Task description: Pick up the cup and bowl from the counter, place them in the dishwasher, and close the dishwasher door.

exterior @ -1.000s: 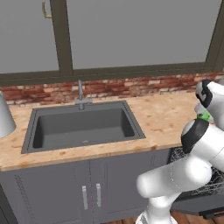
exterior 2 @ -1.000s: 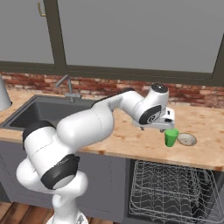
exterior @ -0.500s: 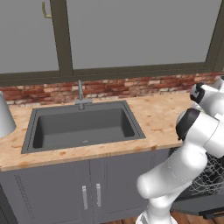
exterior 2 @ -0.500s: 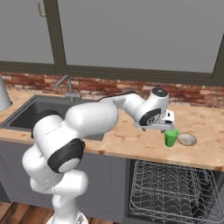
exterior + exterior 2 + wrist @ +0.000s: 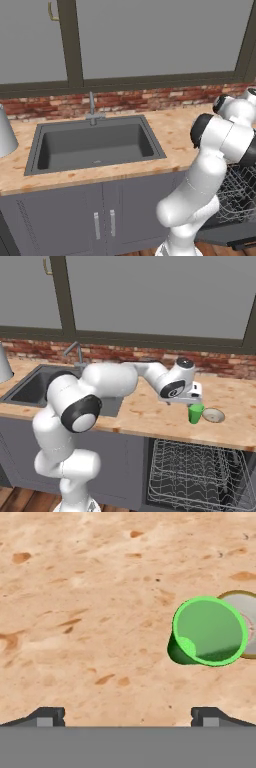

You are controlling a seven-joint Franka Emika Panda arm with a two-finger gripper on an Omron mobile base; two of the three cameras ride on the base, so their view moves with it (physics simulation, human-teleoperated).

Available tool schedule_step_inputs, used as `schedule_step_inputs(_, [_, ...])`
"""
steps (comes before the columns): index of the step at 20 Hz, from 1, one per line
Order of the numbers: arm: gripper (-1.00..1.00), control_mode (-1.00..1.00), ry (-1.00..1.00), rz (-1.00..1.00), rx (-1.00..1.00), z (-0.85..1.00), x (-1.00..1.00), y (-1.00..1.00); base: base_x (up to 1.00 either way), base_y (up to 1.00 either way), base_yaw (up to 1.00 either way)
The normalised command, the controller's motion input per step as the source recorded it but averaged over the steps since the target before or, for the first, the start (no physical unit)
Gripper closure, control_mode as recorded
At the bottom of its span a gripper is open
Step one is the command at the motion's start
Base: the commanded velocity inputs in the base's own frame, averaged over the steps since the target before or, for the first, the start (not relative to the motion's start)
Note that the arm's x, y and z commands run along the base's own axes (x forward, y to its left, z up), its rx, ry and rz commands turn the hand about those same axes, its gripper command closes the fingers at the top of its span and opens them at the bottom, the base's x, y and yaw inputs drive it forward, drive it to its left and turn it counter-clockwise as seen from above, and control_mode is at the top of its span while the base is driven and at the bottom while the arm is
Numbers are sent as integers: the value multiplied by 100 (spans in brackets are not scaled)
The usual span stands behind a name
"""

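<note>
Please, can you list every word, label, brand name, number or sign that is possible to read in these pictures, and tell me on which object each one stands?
There is no readable text.
The cup is plain green.
The bowl has no mark.
The counter shows wood grain only.
The dishwasher racks carry no label.
A round swirl emblem sits on the arm's wrist; it is a sign, not letters.
</note>
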Motion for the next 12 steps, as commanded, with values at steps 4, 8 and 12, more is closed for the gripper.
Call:
schedule_step_inputs(4, [-100,-100,0,0,0,-15,27,-22,0,0,0])
schedule_step_inputs(8, [-100,-100,0,0,0,-17,28,-20,0,0,0])
schedule_step_inputs(12, [-100,-100,0,0,0,-20,26,-16,0,0,0])
